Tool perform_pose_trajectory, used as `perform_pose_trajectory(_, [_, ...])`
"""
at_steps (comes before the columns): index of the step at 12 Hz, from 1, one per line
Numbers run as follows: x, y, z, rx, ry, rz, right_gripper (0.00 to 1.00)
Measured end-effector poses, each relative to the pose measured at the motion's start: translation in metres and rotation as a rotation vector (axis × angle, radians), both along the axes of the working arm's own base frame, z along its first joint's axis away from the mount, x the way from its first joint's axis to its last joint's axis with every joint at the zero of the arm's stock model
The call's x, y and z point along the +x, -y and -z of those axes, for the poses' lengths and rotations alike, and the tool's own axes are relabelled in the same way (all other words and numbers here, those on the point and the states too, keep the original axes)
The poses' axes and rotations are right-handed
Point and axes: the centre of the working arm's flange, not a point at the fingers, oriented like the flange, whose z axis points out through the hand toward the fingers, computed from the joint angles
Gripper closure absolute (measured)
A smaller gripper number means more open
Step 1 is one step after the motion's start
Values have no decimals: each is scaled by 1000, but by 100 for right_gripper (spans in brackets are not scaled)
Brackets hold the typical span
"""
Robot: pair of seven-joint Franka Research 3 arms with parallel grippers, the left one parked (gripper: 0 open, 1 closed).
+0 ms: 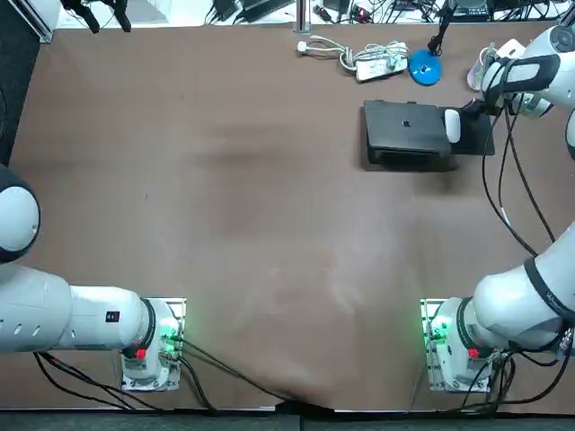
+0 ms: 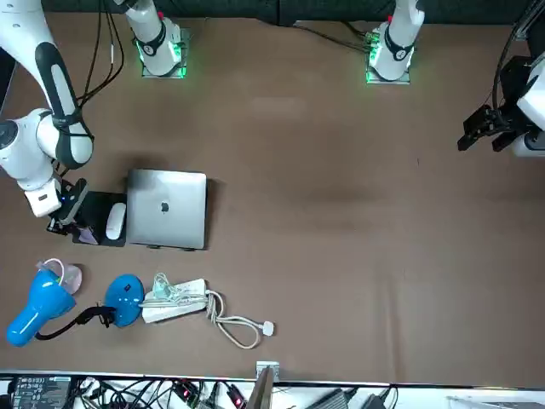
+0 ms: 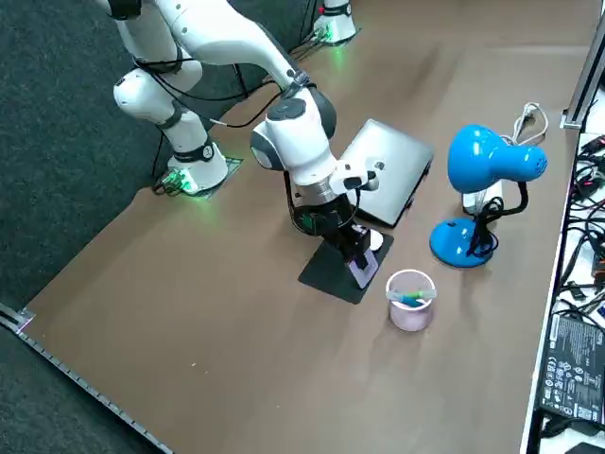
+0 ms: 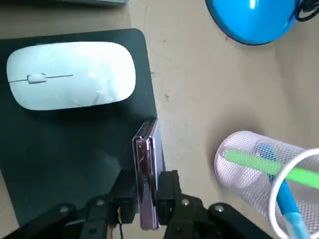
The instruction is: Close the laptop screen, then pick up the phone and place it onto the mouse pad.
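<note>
We find the phone [image 4: 145,159] standing on edge between the two fingers of the right gripper [image 4: 147,196] — its thin side faces the wrist camera and its flat faces lie against the finger pads. The jaws are drawn in to just the phone's thickness and clamp it from both sides; nothing else is in their grasp.

From the right side we see the gripper [image 3: 354,253] pointing down over the black mouse pad [image 3: 331,272]. The phone [image 3: 363,271] hangs below it at the pad's edge nearest the mesh pen cup [image 3: 410,301]. Whether the phone's lower end touches the pad we cannot tell. In the wrist view that end sits right at the pad's [image 4: 75,149] border, apart from the white mouse [image 4: 72,74], which rests on the pad's other part.

The silver laptop [image 3: 386,168] lies closed and flat on the brown table [image 1: 269,224], just beside the mouse pad [image 1: 476,142] — the mouse [image 1: 452,126] sits on the side nearest the laptop [image 1: 406,128]. A blue desk lamp [image 3: 487,165] stands near the pen cup, and a white power strip [image 1: 381,65] with its cable lies past the laptop.
</note>
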Motion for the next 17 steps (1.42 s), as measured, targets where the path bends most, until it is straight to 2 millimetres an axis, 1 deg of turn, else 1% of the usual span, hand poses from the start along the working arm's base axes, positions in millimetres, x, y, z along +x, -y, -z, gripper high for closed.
perform_pose_trajectory(2, [0,1,0,2,1,4,76])
perform_pose_trajectory(3, [-1,2,1,5,-3,8,74])
perform_pose_trajectory(4, [-3,4,3,9,-15,8,64])
perform_pose_trajectory(7, [-9,9,7,25,-58,2,30])
perform_pose_trajectory(9, [-10,13,1,34,-71,0,7])
perform_pose_trajectory(10, [-11,13,-5,38,-74,-1,0])
perform_pose_trajectory(13, [-9,13,-28,86,-86,20,0])
perform_pose_trajectory(15, [-3,13,-52,155,-87,61,0])
perform_pose_trajectory(17, [7,14,-78,211,-66,127,0])
